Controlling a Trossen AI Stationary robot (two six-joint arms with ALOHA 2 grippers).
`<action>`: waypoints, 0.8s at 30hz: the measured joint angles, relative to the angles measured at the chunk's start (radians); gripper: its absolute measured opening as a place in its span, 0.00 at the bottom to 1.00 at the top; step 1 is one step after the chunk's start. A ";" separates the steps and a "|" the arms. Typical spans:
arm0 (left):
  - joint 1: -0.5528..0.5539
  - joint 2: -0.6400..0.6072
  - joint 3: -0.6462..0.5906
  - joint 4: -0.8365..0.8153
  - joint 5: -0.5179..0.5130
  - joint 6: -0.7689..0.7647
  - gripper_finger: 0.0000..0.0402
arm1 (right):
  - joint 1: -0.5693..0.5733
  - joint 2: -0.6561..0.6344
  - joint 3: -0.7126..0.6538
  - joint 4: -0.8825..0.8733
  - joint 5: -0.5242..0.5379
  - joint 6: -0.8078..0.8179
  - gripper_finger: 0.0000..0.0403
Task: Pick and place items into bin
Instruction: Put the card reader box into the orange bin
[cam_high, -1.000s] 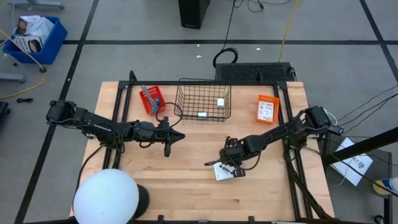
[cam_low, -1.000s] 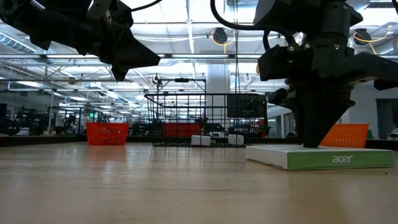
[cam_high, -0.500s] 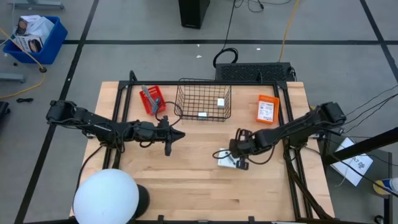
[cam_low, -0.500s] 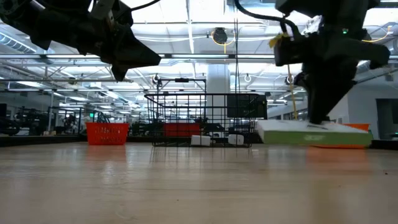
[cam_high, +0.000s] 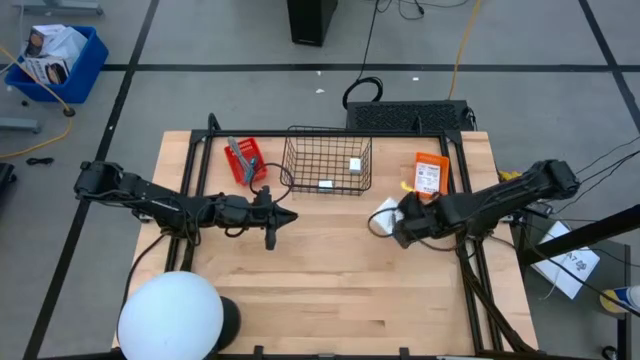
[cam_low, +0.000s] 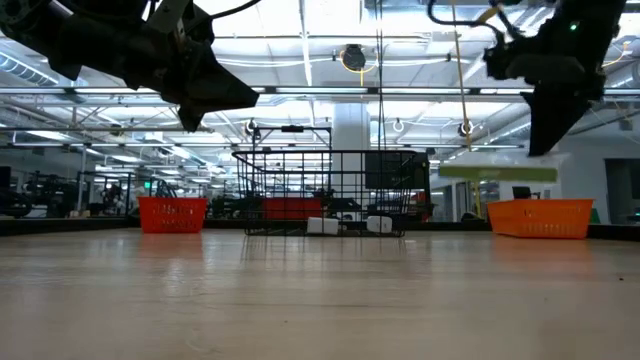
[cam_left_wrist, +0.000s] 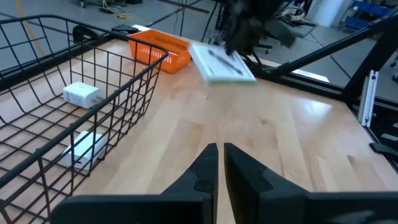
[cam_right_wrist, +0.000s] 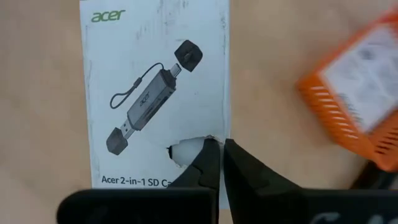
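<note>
So the white packet (cam_right_wrist: 158, 93) is up off the tabletop (cam_high: 300, 290), pinched at its edge by the right claw (cam_right_wrist: 215, 163), whose fingers are clamped on it. In the overhead shot the packet sits just right of the wire basket (cam_high: 326, 160), beside the small orange basket (cam_high: 431, 175). Inside the wire basket there are two small white blocks (cam_left_wrist: 81, 94). Left claw (cam_left_wrist: 216, 163) hangs over the tabletop left of the basket, fingers together. A red tray (cam_high: 244, 160) sits further left.
</note>
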 joint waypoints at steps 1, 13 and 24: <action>0.000 0.000 0.000 0.000 0.003 0.000 0.08 | -0.001 -0.027 0.000 -0.022 0.021 0.039 0.00; -0.002 0.000 0.000 -0.001 0.000 -0.046 0.08 | -0.154 -0.320 0.002 -0.309 0.224 0.414 0.00; -0.014 0.000 0.000 0.000 0.000 -0.046 0.08 | -0.518 -0.301 0.002 -0.233 0.216 0.251 0.00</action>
